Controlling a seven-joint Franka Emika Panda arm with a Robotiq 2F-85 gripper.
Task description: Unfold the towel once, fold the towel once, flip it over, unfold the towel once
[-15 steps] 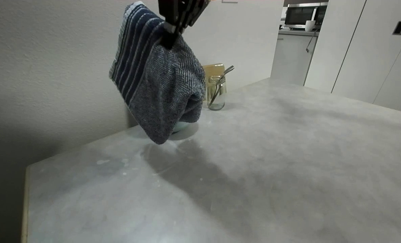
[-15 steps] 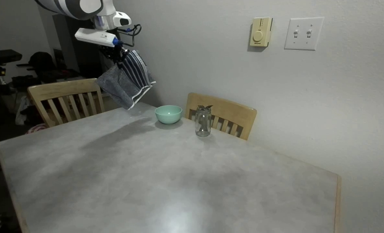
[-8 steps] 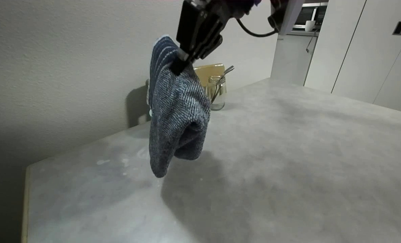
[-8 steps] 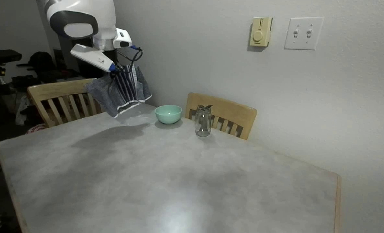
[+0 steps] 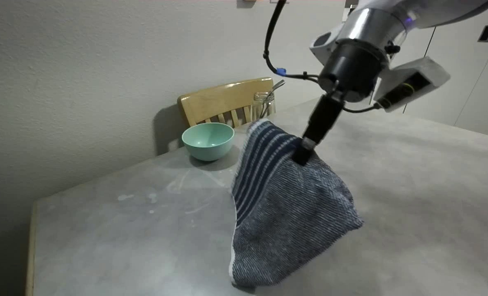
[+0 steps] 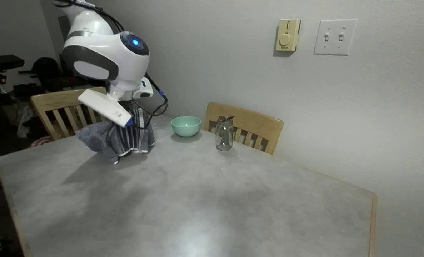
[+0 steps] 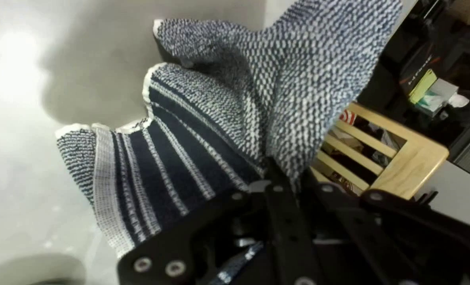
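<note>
- Wrist view: gripper (image 7: 290,175) nearly closed, pinching a gathered bit of towel (image 7: 223,118) about where the dark stripes (image 7: 171,166) meet the plain weave. Layers caught in the pinch: can't tell.
- Towel location: hanging from the grip over the table (image 5: 116,246), apart from the teal bowl (image 6: 186,126). Lowest corner is close to the table; touching or not, unclear.
- Shape: peaked at the pinch, draping to either side, pale hem (image 7: 146,89) wavy. More than one edge shows, so likely part doubled.
- Handling (my read): light, soft, limp, no stiffness; drapes and creases instead of holding a flat shape. Not fragile, a firm squeeze should be OK.
- Grip feel: weave looks coarse, so probably low slip, even on a small pinch.
- Where to hold: current spot seems fine for carrying and laying down. For unfolding, a hem corner or one single edge would be better; mid-cloth likely brings both layers along.
- Lowering: best let the bottom edge land first, then draw sideways to spread it; straight down would probably bunch it.
</note>
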